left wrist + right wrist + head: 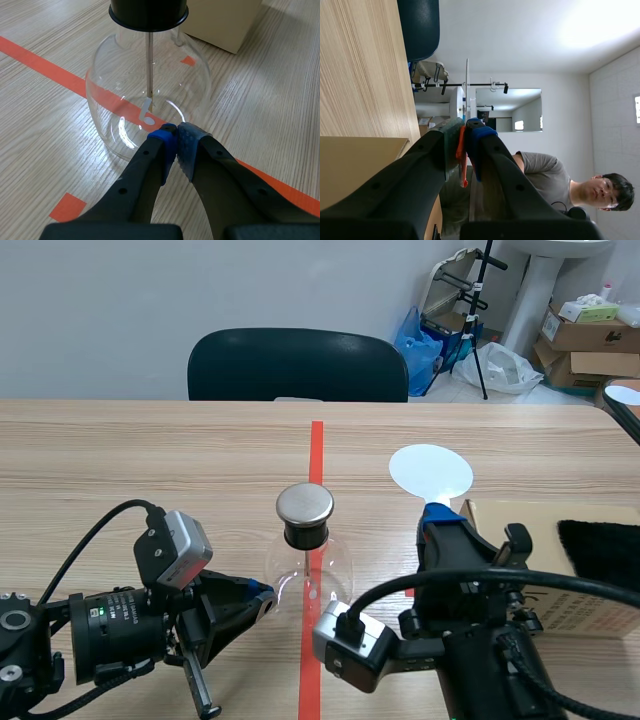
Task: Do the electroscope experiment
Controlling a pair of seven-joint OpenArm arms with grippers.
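The electroscope, a round clear glass flask [308,570] with a black stopper and a flat metal cap [304,504], stands on the red tape line. Inside it a thin metal rod [149,65] ends in a small foil leaf. My left gripper [262,596] lies low on the table just left of the flask, shut on nothing, its blue pads [175,134] meeting right at the glass wall. My right gripper [440,528] is shut on the orange handle [462,150] of a white round disc paddle [430,472], held flat, right of the flask. Edge-on, the disc [467,82] juts out ahead of the fingers.
A brown cardboard box [520,530] sits at the right with a black furry cloth [600,550] on it. A dark chair [298,365] stands across the table. Boxes and bags lie on the floor at the back right.
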